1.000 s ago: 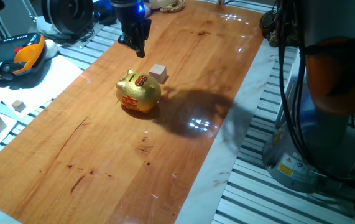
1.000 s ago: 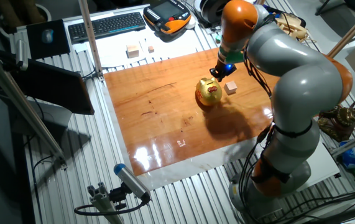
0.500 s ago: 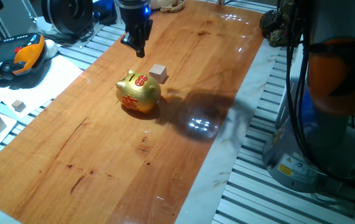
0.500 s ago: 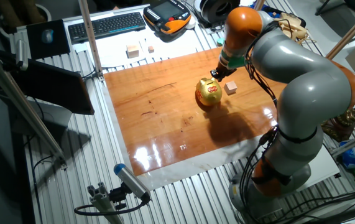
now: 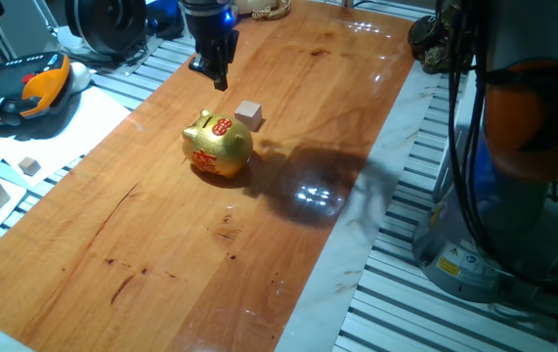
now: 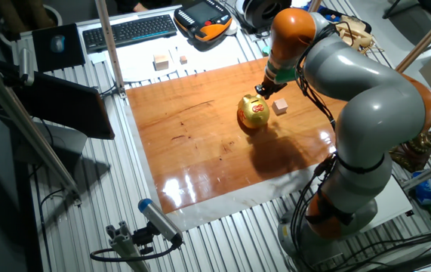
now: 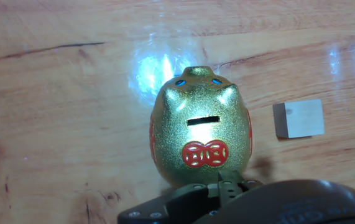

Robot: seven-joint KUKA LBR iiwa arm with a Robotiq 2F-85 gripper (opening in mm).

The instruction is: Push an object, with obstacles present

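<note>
A: Where the glossy wooden table meets ribbed metal slats, what stands there?
B: A glittery round piggy bank; the plain small cube sits just beside it. The gripper looks clenched.

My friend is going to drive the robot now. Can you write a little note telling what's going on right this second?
Gripper: up above the table, holding nothing; its fingers are shut.
Cube: on the wooden table, right beside the golden piggy bank, with a small gap showing in the hand view.
Done: nothing visible yet; the gripper is not touching the cube.
Left: get down beside the cube and push it, probably steering clear of the piggy bank.
</note>
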